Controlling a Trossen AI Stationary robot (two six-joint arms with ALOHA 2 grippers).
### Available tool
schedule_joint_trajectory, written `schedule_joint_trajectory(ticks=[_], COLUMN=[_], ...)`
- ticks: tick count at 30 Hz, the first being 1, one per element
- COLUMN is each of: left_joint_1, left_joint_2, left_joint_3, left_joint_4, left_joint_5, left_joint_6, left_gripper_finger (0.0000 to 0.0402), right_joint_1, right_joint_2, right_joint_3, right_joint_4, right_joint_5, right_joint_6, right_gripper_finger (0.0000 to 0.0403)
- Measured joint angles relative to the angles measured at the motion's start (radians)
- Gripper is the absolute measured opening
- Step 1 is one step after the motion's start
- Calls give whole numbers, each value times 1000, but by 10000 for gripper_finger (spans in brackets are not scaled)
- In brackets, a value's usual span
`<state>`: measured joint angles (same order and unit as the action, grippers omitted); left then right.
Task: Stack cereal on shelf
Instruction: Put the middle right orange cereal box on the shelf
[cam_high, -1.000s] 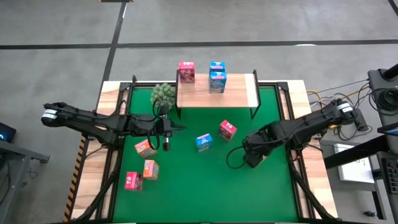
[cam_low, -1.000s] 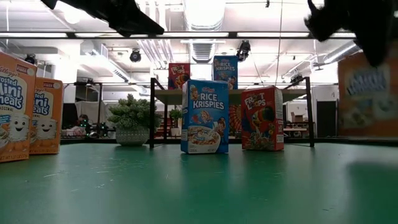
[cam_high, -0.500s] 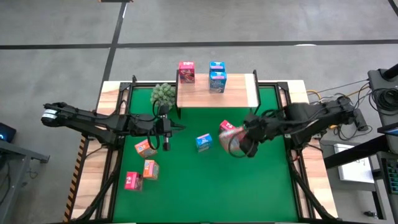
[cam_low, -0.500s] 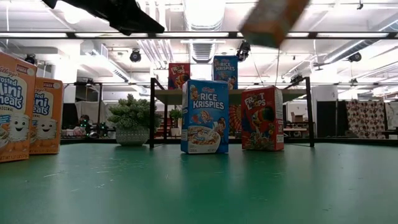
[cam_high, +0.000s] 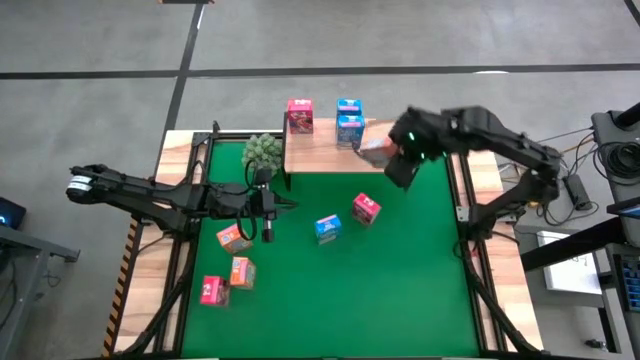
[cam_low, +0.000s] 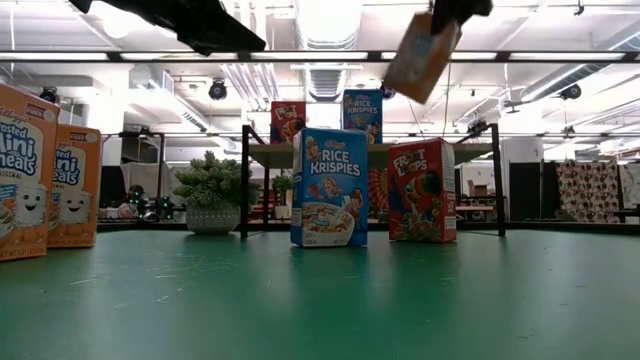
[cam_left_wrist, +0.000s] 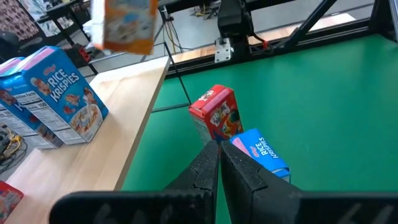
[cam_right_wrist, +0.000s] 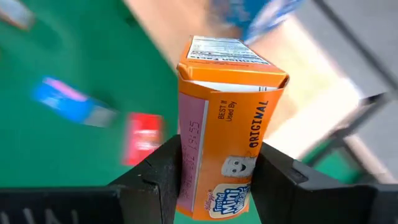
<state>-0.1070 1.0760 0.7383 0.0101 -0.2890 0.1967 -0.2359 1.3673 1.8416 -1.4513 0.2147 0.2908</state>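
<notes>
My right gripper (cam_high: 393, 160) hangs over the right part of the light wooden shelf (cam_high: 320, 158), shut on an orange cereal box (cam_right_wrist: 227, 118), which shows high up and tilted in the low view (cam_low: 423, 55). On the shelf stand a pink-red box (cam_high: 300, 115) and two blue boxes (cam_high: 350, 122). A blue box (cam_high: 327, 228) and a red box (cam_high: 365, 209) stand on the green mat. Two orange boxes (cam_high: 238, 254) and a pink one (cam_high: 212, 290) lie at the mat's left. My left gripper (cam_left_wrist: 219, 155), shut and holding nothing, waits over the mat's left part (cam_high: 268, 205). My right gripper pinches the orange box between its two fingers (cam_right_wrist: 163, 168), one on each of two opposite sides of the box's lower half (cam_right_wrist: 214, 186). The box is lifted clear above the shelf and sits tilted in the hold, its printed end flap (cam_right_wrist: 227, 50) facing the wrist.
A green spiky plant ball (cam_high: 263, 150) sits at the shelf's left end, close to my left gripper. The shelf's thin black legs (cam_low: 244, 180) stand on the mat. The shelf's right half (cam_high: 395, 135) is bare wood. Black frame rails (cam_high: 465, 180) run along the table's sides.
My right gripper has carried the orange box from low over the mat's right side up and toward the far edge, and it now hangs over the shelf's right part. The box has gone from low over the mat to well above the shelf.
</notes>
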Motion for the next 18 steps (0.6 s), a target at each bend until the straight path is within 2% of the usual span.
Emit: schedule_joint_trajectory(ticks=[5, 10, 18], left_joint_1=[0, 0, 0], left_joint_2=[0, 0, 0], left_joint_3=[0, 0, 0], left_joint_4=[-1, 0, 0], left_joint_5=[0, 0, 0], left_joint_6=[0, 0, -13], left_gripper_finger=[0, 0, 0], right_joint_1=[-178, -280, -331], right_joint_2=[109, 200, 311], right_joint_3=[128, 193, 228], right_joint_4=[-123, -84, -120], right_joint_5=[-2, -4, -3], right_joint_6=[-339, -608, -777], right_gripper_finger=[148, 148, 148])
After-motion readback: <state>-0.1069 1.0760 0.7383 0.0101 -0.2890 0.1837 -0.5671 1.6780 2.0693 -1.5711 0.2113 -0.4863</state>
